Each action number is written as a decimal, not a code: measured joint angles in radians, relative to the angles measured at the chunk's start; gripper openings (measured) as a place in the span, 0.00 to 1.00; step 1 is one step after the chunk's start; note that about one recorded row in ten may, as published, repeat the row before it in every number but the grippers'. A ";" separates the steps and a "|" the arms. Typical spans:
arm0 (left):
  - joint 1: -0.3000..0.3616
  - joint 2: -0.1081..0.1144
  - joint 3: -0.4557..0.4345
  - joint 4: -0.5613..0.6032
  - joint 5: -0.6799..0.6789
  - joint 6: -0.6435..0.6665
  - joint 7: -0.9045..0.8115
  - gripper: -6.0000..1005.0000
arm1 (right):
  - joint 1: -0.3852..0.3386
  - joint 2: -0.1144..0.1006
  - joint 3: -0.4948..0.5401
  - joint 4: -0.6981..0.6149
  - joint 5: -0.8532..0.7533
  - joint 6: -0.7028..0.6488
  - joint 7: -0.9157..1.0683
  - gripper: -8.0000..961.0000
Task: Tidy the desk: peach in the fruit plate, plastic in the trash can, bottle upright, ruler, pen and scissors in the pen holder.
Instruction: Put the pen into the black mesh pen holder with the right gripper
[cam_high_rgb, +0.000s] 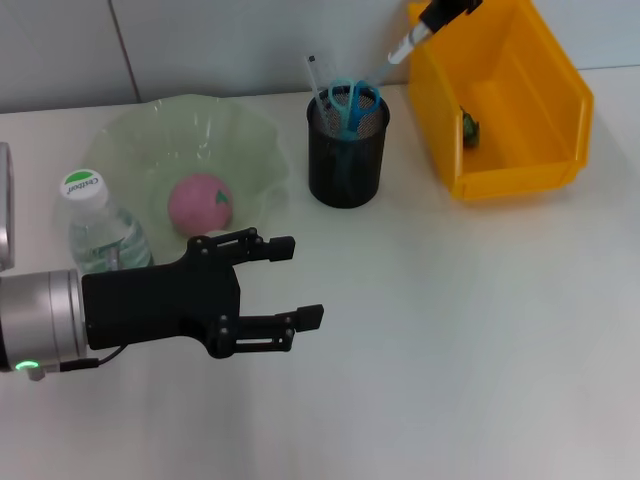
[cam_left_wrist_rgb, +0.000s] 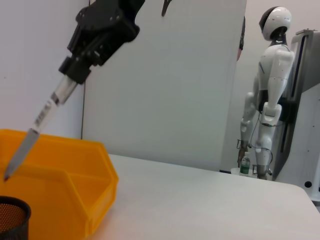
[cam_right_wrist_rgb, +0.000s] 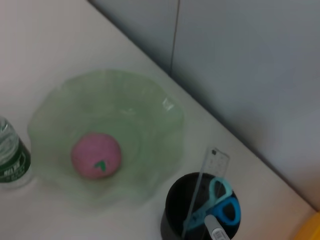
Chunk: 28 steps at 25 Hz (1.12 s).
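Nearest to me, the left gripper (cam_high_rgb: 290, 282) is hovering low over the bare table (cam_high_rgb: 450, 350), fingers spread and grasping nothing; I am treating that arm as idle. Just behind it, the bottle (cam_high_rgb: 100, 228) is standing upright on its base, cap up, so that item looks settled. Beside the bottle, the peach (cam_high_rgb: 200, 203) is lying inside the green fruit plate (cam_high_rgb: 250, 130), stem mark facing up, also in place.

Farther back, the black mesh pen holder (cam_high_rgb: 347, 165) is carrying the blue-handled scissors (cam_high_rgb: 352, 104) and the clear ruler (cam_high_rgb: 317, 82), both leaning on its rim. Above and behind it, the right gripper (cam_left_wrist_rgb: 100, 30) is clamped on the pen (cam_left_wrist_rgb: 42, 117), holding it tilted with the tip aimed down toward the holder's mouth. I judge I am lining up the last drop, since the slant lets the tip clear the scissor handles.

At the far side, the yellow trash can (cam_high_rgb: 520, 110) is holding a small dark scrap; I cannot tell what it is.
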 joint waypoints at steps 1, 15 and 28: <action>0.001 0.000 0.000 -0.001 0.000 0.000 0.002 0.83 | 0.007 0.002 -0.008 0.019 -0.005 0.010 0.000 0.18; 0.004 -0.001 0.005 -0.036 0.001 0.002 0.024 0.83 | 0.081 0.004 -0.075 0.326 -0.017 0.229 -0.017 0.20; 0.007 0.000 0.004 -0.038 0.001 0.003 0.031 0.83 | 0.109 0.013 -0.082 0.446 -0.027 0.312 -0.021 0.21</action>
